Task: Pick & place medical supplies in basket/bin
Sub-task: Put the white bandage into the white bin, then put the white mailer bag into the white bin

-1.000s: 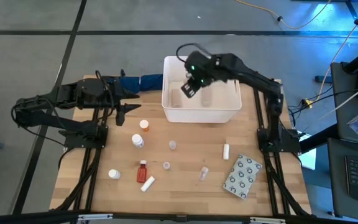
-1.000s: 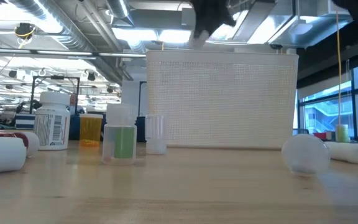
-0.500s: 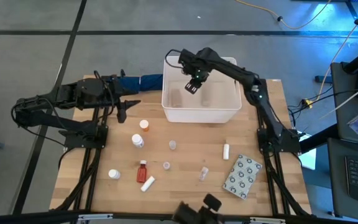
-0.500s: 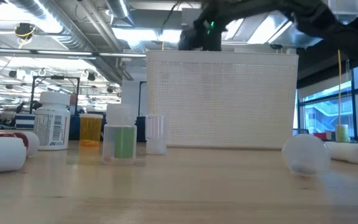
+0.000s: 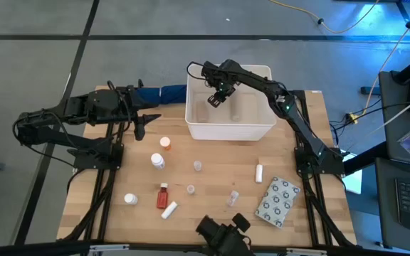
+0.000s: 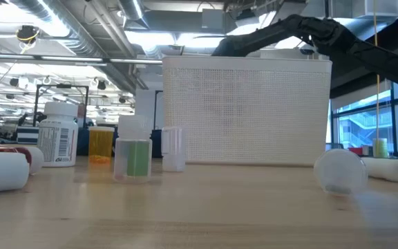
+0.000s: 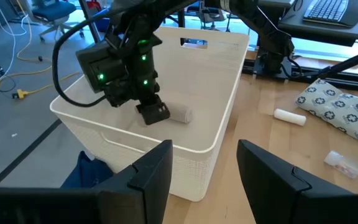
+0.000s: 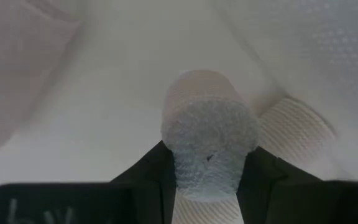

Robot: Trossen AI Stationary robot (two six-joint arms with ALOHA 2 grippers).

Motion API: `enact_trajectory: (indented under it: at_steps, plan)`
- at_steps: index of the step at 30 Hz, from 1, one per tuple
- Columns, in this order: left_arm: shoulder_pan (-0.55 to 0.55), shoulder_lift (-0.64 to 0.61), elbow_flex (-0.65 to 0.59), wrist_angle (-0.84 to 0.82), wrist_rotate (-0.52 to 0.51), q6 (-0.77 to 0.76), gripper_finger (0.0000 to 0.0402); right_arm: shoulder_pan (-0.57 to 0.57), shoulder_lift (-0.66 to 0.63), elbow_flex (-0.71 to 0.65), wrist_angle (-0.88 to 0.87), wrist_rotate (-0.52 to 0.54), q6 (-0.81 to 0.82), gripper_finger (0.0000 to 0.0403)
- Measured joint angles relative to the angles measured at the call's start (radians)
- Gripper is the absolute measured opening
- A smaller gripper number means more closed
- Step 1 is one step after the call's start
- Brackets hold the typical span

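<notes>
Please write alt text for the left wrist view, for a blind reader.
The right gripper reaches down into the white tub, gripping a white roll. The left gripper waits open before the tub; a dotted packet lies on the table.

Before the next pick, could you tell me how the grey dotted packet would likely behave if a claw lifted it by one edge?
The grey dotted packet lies flat with soft, rounded corners, so it would probably sag rather than stay stiff. It looks thin for its spread, so it is likely light. Pushed across the table, it should slide, not roll.
</notes>
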State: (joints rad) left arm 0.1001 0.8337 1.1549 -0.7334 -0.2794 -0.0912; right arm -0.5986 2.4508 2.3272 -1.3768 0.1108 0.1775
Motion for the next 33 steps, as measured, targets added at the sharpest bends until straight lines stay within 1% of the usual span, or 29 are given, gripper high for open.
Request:
enact_trajectory:
  at_steps: [7,12,14,17,22,25,29,33]
  plan:
    - [0.0,0.0,0.0,0.0,0.0,-0.003,0.0173,-0.009,0.012,0.0,0.034,0.0,0.127,0.0119]
    - [0.0,0.0,0.0,0.0,0.0,-0.003,0.0173,-0.009,0.012,0.0,0.036,0.0,0.106,0.0121]
    - [0.0,0.0,0.0,0.0,0.0,-0.003,0.0173,-0.009,0.012,0.0,0.04,0.0,0.107,0.013]
    - [0.0,0.0,0.0,0.0,0.0,-0.004,0.0173,-0.009,0.012,0.0,0.049,-0.009,0.107,0.0159]
    - [0.0,0.0,0.0,-0.003,0.0,-0.026,0.0173,-0.009,0.012,0.0,0.049,-0.016,0.115,0.0236]
    - [0.0,0.0,0.0,-0.004,0.001,-0.026,0.0173,-0.009,0.006,0.0,0.037,-0.026,0.134,0.027]
    - [0.0,0.0,0.0,-0.004,0.002,-0.026,0.0173,-0.006,-0.021,0.0,0.022,-0.029,0.132,0.0294]
    - [0.0,0.0,0.0,-0.004,0.002,-0.026,0.0173,-0.004,-0.048,0.0,0.023,-0.028,0.132,0.0298]
